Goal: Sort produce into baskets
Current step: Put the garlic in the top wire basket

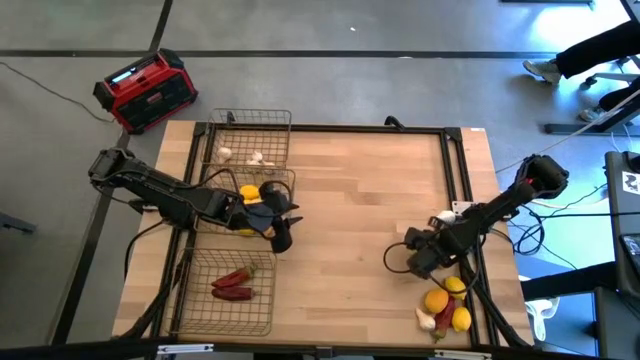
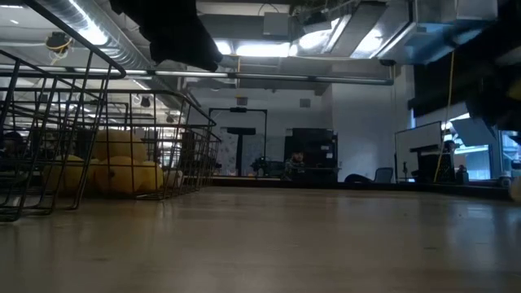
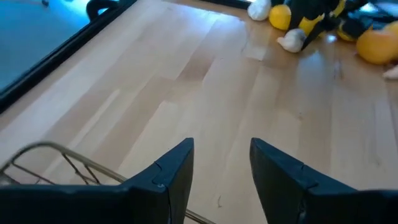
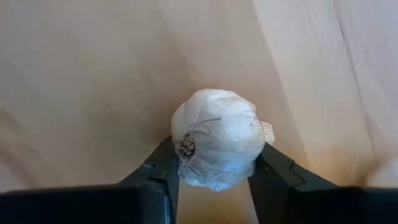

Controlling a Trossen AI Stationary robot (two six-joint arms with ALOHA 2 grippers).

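At the table's four o'clock, right gripper [image 4: 214, 180] is clamped on a garlic bulb [image 4: 217, 138], beside the loose produce pile [image 1: 446, 305]. At nine o'clock, left gripper [image 3: 221, 168] sits empty, fingers apart, over the middle basket [image 1: 283, 180] holding lemons [image 2: 122, 172]. Chilies [image 1: 232, 285] lie in the near basket [image 1: 190, 322]; garlic [image 1: 256, 157] in the far basket [image 1: 262, 118].

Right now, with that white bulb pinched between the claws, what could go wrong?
The right gripper grips the garlic bulb only low on its rounded sides, so it might slip out when lifted. Carrying it to the garlic basket means crossing toward the left gripper, which hangs by the middle basket; the arms might crowd.
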